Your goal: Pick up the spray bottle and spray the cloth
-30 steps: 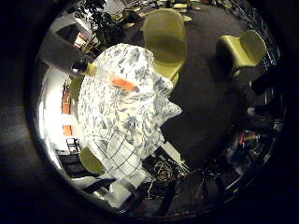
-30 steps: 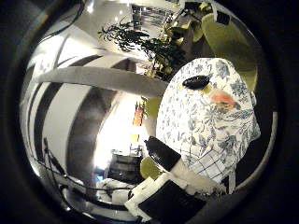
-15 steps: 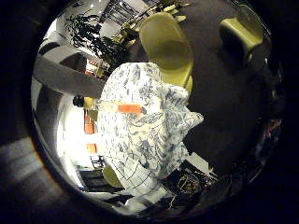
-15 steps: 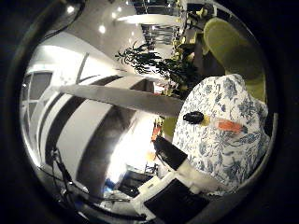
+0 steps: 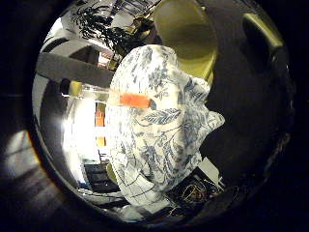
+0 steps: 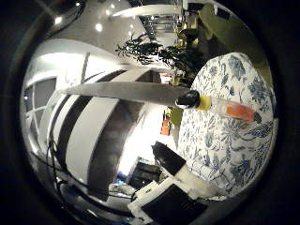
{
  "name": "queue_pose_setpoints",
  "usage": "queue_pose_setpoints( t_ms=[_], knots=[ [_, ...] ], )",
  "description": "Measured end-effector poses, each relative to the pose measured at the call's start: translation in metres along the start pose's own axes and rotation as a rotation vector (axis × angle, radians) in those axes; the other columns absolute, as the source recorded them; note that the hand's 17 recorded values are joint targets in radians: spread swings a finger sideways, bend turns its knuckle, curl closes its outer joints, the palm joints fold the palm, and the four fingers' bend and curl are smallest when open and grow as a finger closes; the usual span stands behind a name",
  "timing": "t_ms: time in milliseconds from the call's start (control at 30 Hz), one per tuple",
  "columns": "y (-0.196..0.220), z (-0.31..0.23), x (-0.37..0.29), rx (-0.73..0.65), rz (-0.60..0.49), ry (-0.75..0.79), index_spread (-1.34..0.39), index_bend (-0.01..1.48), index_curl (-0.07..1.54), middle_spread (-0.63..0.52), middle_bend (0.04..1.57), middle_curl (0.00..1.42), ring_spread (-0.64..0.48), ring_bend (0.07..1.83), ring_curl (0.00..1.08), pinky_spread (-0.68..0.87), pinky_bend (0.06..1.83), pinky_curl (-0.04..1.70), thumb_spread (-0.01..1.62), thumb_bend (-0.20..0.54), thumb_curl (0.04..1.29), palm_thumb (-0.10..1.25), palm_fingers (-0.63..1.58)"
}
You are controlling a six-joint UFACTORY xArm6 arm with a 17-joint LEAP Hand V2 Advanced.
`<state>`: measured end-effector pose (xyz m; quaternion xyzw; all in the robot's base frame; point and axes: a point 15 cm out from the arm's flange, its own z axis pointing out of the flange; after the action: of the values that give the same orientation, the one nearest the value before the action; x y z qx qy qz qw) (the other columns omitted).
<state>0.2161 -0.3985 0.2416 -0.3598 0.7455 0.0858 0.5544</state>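
Note:
The spray bottle (image 6: 228, 109) stands upright on a table under a blue and white floral cloth (image 6: 234, 141). It has an orange body, a yellow neck and a black head. The right little finger side palm view shows its orange body (image 5: 133, 100) against the floral cloth (image 5: 159, 135). My hand (image 6: 167, 183) shows as white and black parts at the edge of the right thumb side palm view. It is well away from the bottle, its fingers are relaxed and it holds nothing.
Yellow-green chairs (image 5: 188, 34) stand on the dark floor beyond the table. A potted plant (image 6: 150, 49) stands by the wall. A white checked cloth (image 5: 145, 184) hangs at the near end of the table.
The whole picture has shifted and the table looks larger, so the hand has come nearer to it. The bottle stands in the same place on the cloth.

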Motion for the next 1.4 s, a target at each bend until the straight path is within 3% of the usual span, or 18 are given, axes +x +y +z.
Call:
queue_pose_setpoints(
  t_ms=[300,1400],
  knots=[
    [0.008,0.024,0.006,-0.032,0.011,-0.023,-0.16,0.15,0.25,0.18,0.26,0.35,0.24,0.30,0.27,0.38,0.42,0.30,0.94,-0.030,0.30,0.50,0.02],
    [-0.020,0.073,0.032,-0.056,-0.015,0.070,-0.15,0.15,0.25,0.16,0.28,0.35,0.22,0.32,0.28,0.39,0.37,0.31,0.95,-0.028,0.31,0.53,0.07]
  ],
)
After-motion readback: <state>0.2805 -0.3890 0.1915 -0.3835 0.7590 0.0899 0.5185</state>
